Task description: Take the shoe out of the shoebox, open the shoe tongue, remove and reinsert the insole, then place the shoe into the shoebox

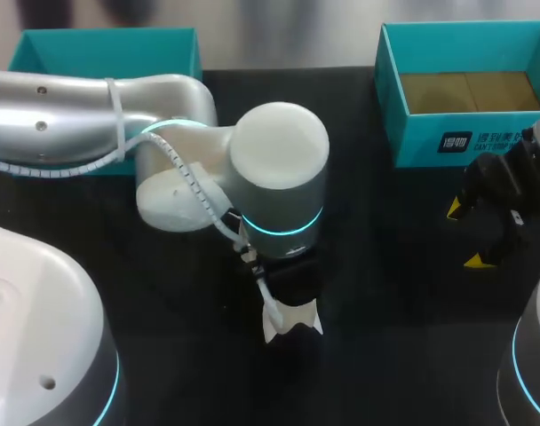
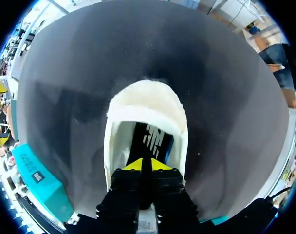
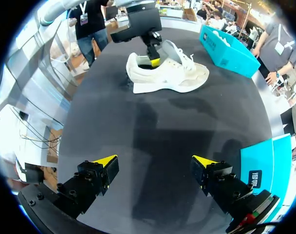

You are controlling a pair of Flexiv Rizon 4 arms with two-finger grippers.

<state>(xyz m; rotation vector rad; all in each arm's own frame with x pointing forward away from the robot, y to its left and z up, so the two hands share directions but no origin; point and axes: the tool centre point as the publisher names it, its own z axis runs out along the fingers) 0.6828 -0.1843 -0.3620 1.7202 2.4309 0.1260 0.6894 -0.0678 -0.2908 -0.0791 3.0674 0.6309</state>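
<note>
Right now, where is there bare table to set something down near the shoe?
The widest bare stretch of table lies between the shoe and the right gripper. Another runs between the shoe and the shoebox. It is crowded at the shoe's opening, where the left gripper sits.

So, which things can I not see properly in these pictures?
Head view: the left arm covers the shoe, except a white part.
Left wrist view: the left gripper hides the heel end of the insole.
Right wrist view: the shoebox is cut by the rim.
</note>
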